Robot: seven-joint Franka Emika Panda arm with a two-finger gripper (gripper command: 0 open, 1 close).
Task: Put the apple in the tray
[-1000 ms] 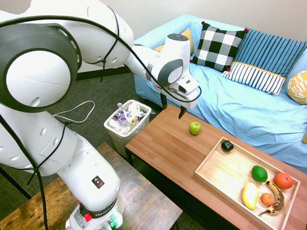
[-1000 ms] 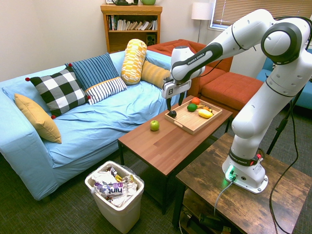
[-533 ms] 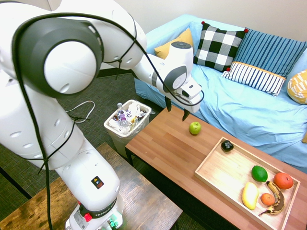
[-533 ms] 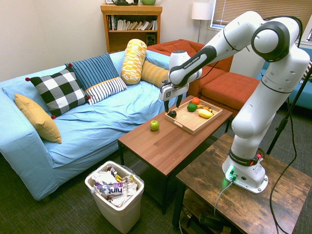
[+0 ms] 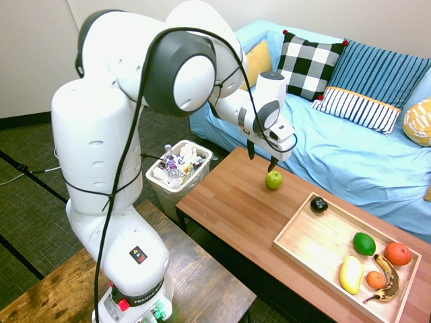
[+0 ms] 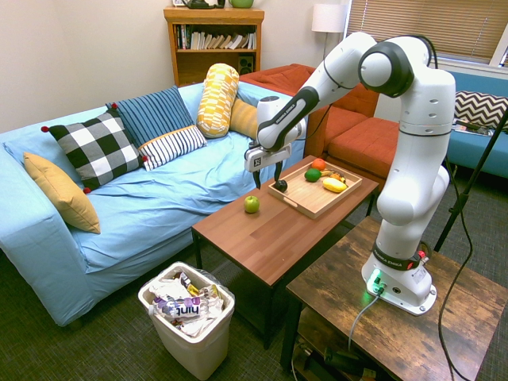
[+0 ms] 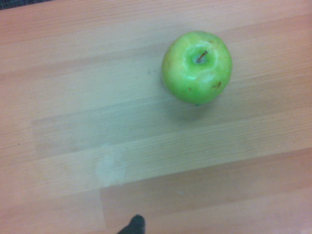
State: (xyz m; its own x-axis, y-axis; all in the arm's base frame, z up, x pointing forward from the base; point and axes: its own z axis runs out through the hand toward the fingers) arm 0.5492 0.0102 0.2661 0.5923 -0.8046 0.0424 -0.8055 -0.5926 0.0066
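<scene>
We see the green apple (image 7: 196,68) standing on the bare wood of the table (image 5: 225,195), outside the tray (image 5: 323,239), with its stem up and a small brown mark on its skin. Our gripper (image 5: 262,160) is open and empty, its two dark fingers apart and pointing down above the table near the apple.

In the tray we have six things. A dark, nearly black fruit (image 5: 318,204) sits by itself near the corner closest to the apple. Toward the other end lie a green fruit (image 5: 364,243), a red fruit (image 5: 397,254), a yellow fruit (image 5: 351,274), a small orange fruit (image 5: 375,280) and a banana (image 5: 389,282) with brown patches; the banana curves around the orange one.

Alongside the table stands the sofa (image 6: 143,206) under a light blue cover, with several pillows. Near the table's end we see a white bin (image 6: 193,333) with a bottle (image 6: 179,308) and crumpled wrappers in it.
</scene>
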